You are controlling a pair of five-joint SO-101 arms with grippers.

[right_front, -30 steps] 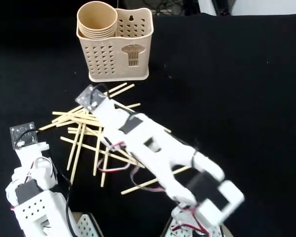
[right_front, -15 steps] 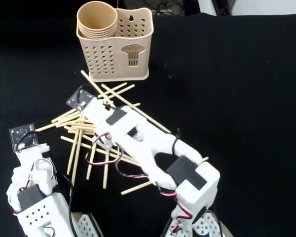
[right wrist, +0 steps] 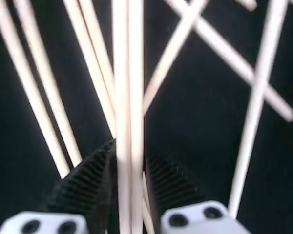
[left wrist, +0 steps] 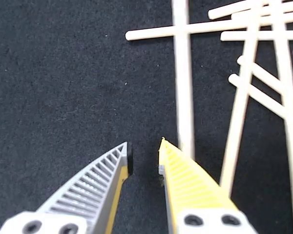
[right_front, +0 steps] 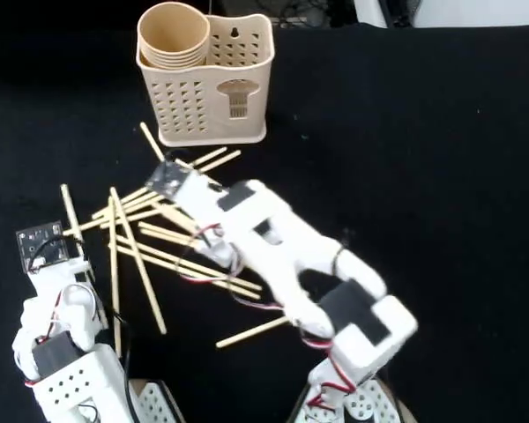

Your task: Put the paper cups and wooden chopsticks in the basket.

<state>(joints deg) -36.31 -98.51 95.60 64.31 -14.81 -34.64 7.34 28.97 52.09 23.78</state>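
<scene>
The right claw [right wrist: 129,153] is clamped on two wooden chopsticks [right wrist: 135,58] above the others strewn on the bench [right_front: 423,176] before the basket [right_front: 242,106], paper cups [right_front: 172,40] already inside; the left claw [left wrist: 144,146] sits parted, empty. Light, stiff, smooth sticks probably swivel unless gripped mid-length

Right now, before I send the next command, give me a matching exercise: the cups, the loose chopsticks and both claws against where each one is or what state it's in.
Things
1. paper cups
2. left claw
3. right claw
4. loose chopsticks

Places and states
A. shut on two chopsticks
B. stacked in the left compartment of the basket
C. open and empty over the black cloth
D. scattered on the cloth in front of the basket

Pairs: 1-B, 2-C, 3-A, 4-D.
</scene>
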